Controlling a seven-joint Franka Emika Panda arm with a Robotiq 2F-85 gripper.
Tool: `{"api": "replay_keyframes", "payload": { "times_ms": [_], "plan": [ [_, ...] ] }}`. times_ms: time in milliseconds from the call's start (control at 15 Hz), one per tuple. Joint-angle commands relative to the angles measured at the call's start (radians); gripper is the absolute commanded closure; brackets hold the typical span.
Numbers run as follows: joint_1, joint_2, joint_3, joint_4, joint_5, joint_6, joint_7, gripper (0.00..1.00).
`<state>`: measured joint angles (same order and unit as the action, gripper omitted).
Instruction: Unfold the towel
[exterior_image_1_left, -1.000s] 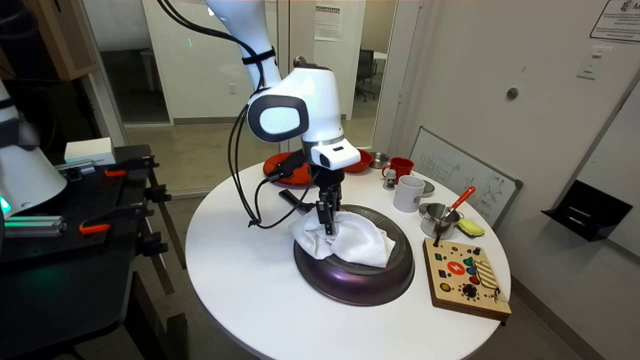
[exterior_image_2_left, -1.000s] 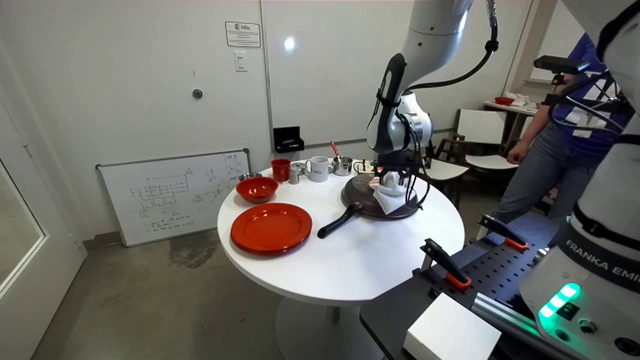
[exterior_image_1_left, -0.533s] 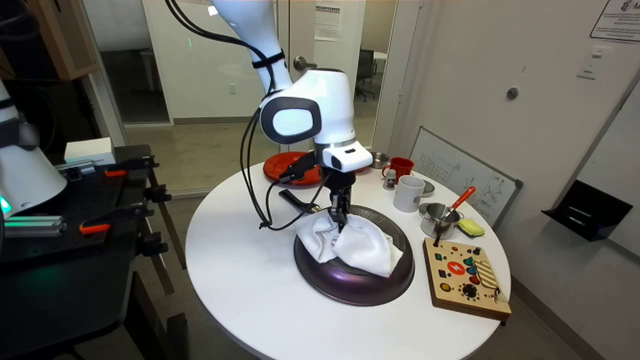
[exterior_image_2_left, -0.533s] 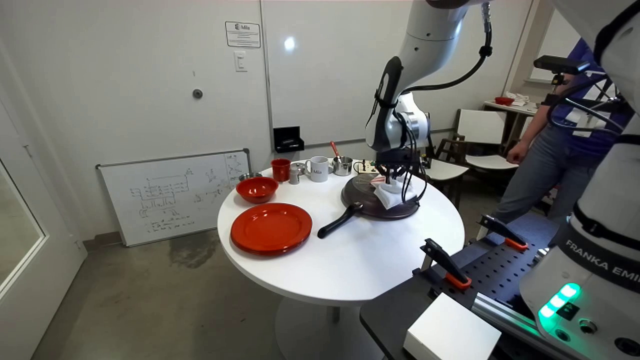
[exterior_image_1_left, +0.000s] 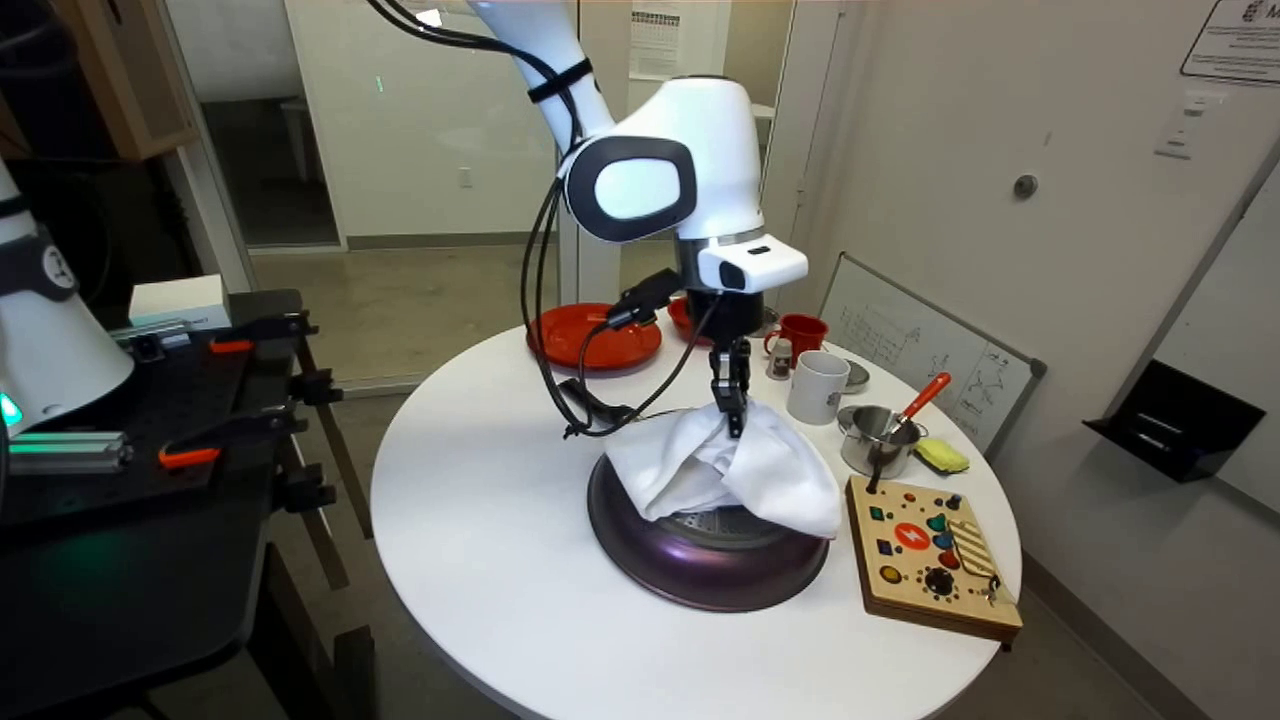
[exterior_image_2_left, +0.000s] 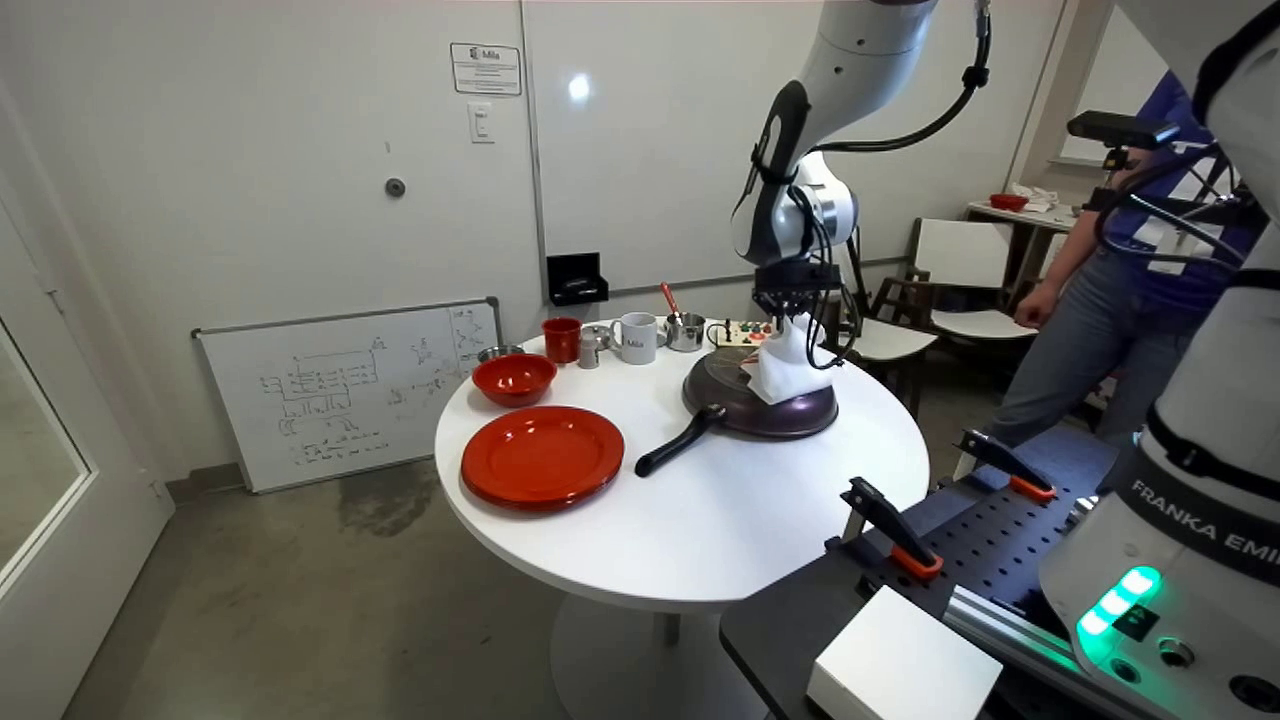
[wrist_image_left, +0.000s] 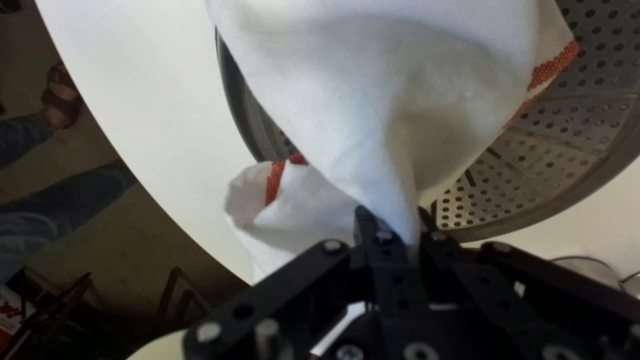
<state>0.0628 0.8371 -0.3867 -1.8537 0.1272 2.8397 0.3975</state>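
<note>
Pinching one white towel (exterior_image_1_left: 785, 485) between its two fingertips (wrist_image_left: 375, 235), the gripper (exterior_image_1_left: 735, 430) is seen clamped tight above one upturned dark pan (exterior_image_1_left: 700, 577). The towel is gathered into a peak pointing up; beneath, its folds are spread sideways, the long axis slanted down to the right in an exterior view. Its lower folds are touching the pan. The pan is set on a round white table (exterior_image_1_left: 470, 540), shared with a red plate (exterior_image_2_left: 540, 450), one red bowl (exterior_image_2_left: 514, 380), one red mug (exterior_image_2_left: 562, 341), one white mug (exterior_image_1_left: 817, 390), one shaker (exterior_image_1_left: 780, 362), one metal pot (exterior_image_1_left: 862, 450), one yellow sponge (exterior_image_1_left: 941, 455) and one wooden knob board (exterior_image_1_left: 930, 560). Beyond, one whiteboard (exterior_image_2_left: 360, 390) is leaned against a pale wall (exterior_image_2_left: 280, 150); white chairs (exterior_image_2_left: 963, 250) and one partly shown person (exterior_image_2_left: 1060, 350) are seen farther along.
</note>
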Motion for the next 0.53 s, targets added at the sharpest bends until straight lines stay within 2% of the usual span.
{"api": "replay_keyframes", "payload": {
  "times_ms": [0, 133, 467],
  "plan": [
    [-0.018, -0.039, 0.012, 0.035, -0.039, -0.071, -0.02, 0.94],
    [-0.007, -0.061, 0.004, 0.015, -0.043, -0.095, 0.01, 0.96],
    [-0.006, -0.151, -0.005, -0.089, -0.037, -0.064, 0.032, 0.97]
  ]
}}
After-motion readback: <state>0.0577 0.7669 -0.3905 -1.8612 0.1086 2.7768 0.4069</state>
